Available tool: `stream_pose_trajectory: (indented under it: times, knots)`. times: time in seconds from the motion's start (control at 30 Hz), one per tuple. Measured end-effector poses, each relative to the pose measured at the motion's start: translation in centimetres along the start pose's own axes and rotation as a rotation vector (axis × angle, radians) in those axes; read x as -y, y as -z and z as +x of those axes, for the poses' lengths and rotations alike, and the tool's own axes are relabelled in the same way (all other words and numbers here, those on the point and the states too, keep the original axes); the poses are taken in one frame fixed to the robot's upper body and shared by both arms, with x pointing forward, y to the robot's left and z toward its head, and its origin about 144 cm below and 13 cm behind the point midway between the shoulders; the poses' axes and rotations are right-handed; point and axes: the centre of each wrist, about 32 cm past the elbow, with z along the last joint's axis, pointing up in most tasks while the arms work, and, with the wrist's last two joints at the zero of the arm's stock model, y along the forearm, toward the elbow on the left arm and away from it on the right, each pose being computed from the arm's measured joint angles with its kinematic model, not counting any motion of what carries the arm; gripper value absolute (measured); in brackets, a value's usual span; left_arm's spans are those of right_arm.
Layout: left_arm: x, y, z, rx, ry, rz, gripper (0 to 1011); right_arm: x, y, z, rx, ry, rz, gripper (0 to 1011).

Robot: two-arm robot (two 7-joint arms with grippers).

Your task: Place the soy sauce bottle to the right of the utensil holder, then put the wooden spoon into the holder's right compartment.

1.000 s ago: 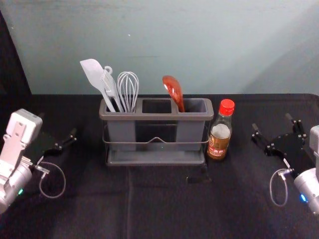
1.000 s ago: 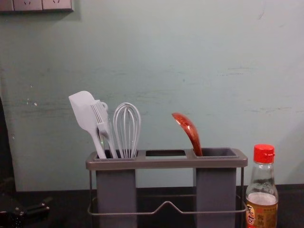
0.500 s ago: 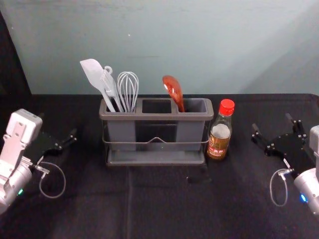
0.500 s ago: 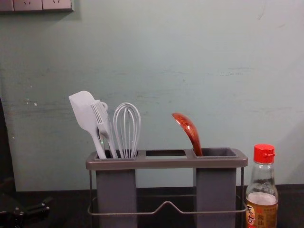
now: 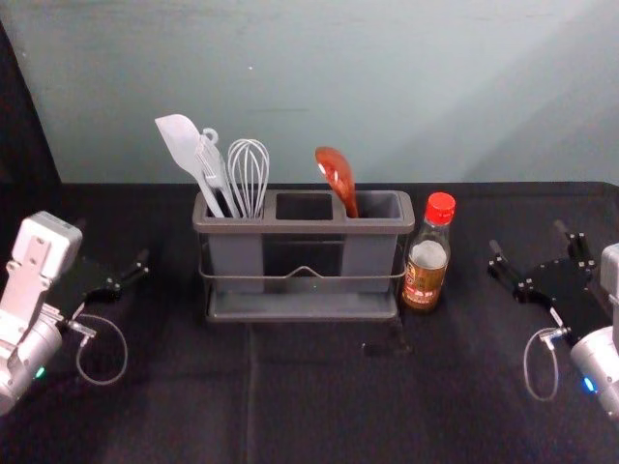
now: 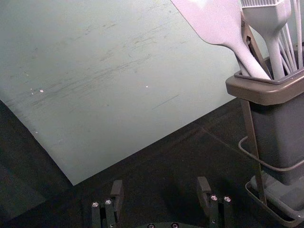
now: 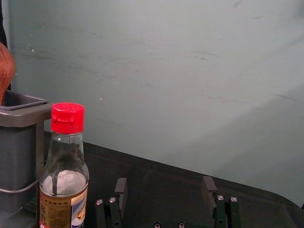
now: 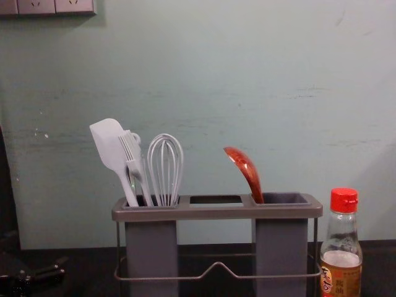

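Apparently you'd finished: bottle (image 5: 425,273) stood beside holder (image 5: 302,228), spoon (image 5: 336,176) inside, between your spread left pincer (image 5: 113,241) and spread right pincer (image 5: 528,237).

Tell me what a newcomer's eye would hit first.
Probably the soy sauce bottle with its bright red cap, right of the utensil holder. Next, the glossy wooden spoon leaning left in the right compartment, then the pale spatula, brush and whisk in the left compartment.

Pale arms (image 5: 44,244), looped grey cables (image 5: 126,350); left hand (image 5: 111,242), right hand (image 5: 528,238) black, silver screws (image 6: 108,202); left green light (image 5: 40,371), right blue light (image 5: 589,385).
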Motion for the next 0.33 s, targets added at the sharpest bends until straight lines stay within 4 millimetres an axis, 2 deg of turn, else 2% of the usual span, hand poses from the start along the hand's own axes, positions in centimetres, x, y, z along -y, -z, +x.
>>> stream_pose_trajectory:
  times: [0.33]
  knots:
    - [0.00, 0.00, 0.00, 0.000, 0.000, 0.000, 1011, 0.00, 0.00, 0.00, 0.000, 0.000, 0.000, 1003]
